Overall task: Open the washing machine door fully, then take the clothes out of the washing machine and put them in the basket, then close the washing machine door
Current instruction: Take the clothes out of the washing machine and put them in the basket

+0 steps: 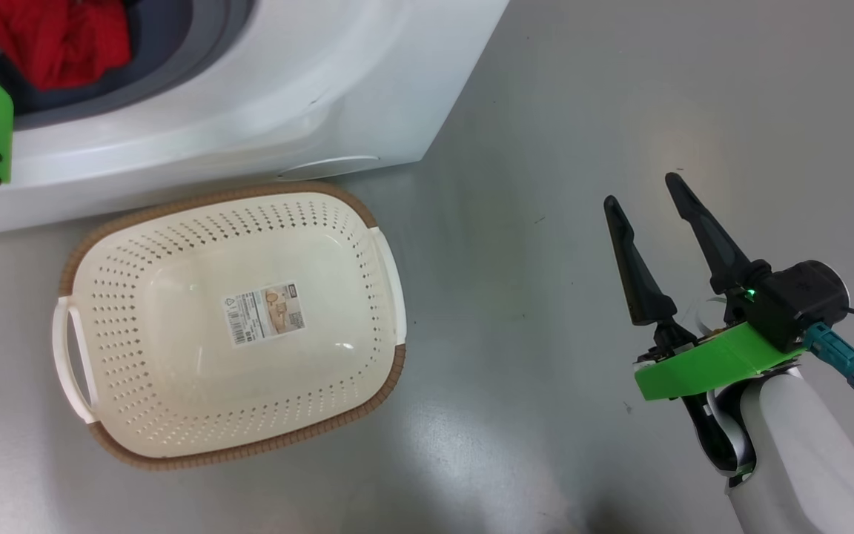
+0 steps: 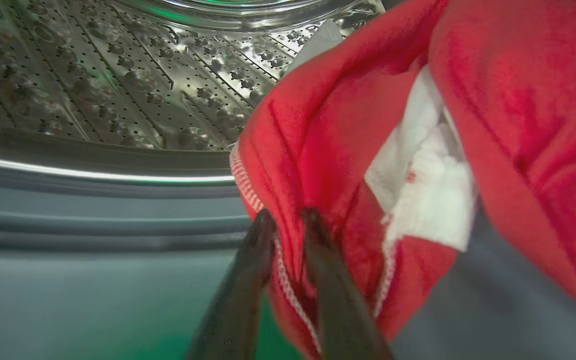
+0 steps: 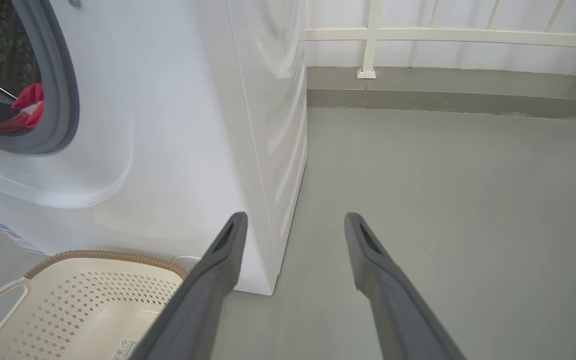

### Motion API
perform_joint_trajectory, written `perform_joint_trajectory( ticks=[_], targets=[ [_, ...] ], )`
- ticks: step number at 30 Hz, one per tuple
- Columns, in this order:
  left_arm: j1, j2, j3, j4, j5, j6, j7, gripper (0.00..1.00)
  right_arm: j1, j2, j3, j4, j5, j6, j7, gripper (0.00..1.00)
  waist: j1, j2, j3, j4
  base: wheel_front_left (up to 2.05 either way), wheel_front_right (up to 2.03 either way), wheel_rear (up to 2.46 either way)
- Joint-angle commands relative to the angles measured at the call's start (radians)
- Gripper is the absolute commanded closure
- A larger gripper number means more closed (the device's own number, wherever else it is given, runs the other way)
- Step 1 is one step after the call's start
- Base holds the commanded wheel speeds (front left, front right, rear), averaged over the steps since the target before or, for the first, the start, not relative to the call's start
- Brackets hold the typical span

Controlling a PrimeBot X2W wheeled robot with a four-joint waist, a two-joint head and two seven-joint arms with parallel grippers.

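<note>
Hanging wide open and empty, the right gripper (image 1: 640, 189) has the basket (image 1: 379, 222) well left of its jaws, unobstructed. The left gripper (image 2: 289, 214) pinches the red garment (image 2: 328, 135) by its hem between narrowed jaws, seemingly for pulling out, with the drum (image 2: 118, 75) beyond. The washing machine (image 3: 193, 125) stands ahead-left of the right jaws.

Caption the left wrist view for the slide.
Left claw straddling the hem of the red clothes at the mouth of the washing machine drum.
</note>
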Motion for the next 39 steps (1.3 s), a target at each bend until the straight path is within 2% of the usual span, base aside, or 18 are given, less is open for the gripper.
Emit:
perform_joint_trajectory(
  ticks=[1,7,19,25,30,39],
  targets=[
    [-0.008,0.062,0.009,-0.009,0.002,-0.003,0.006,1.00,0.003,0.003,0.016,-0.018,0.020,0.006,-0.006,0.00,0.0000,-0.0001,0.001,-0.001,0.00,0.00,0.00],
    [0.004,0.054,0.039,-0.040,-0.049,-0.001,-0.078,1.00,-0.001,0.004,0.010,-0.016,0.019,0.006,-0.006,0.00,0.0000,-0.0001,0.002,0.001,0.00,0.00,0.00],
    [0.088,-0.002,0.126,-0.152,-0.200,-0.054,-0.336,1.00,0.003,-0.004,-0.002,-0.014,0.015,0.006,-0.006,0.00,0.0000,-0.0001,-0.026,0.029,0.00,0.00,0.00],
    [0.136,-0.031,0.158,-0.278,-0.249,-0.059,-0.373,1.00,0.000,-0.011,-0.005,-0.015,0.012,0.006,-0.006,0.00,0.0000,-0.0001,-0.040,0.044,0.00,0.00,0.00],
    [0.232,-0.058,0.194,-0.477,-0.284,-0.076,-0.376,1.00,-0.001,-0.009,-0.001,-0.011,0.013,0.006,-0.006,0.00,0.0000,-0.0001,-0.057,0.052,0.00,0.00,0.00],
    [0.376,-0.088,0.232,-0.695,-0.290,-0.095,-0.376,1.00,0.006,-0.009,0.005,0.003,0.017,0.006,-0.006,0.00,0.0000,-0.0001,-0.107,0.054,0.00,0.00,0.00]
  ],
)
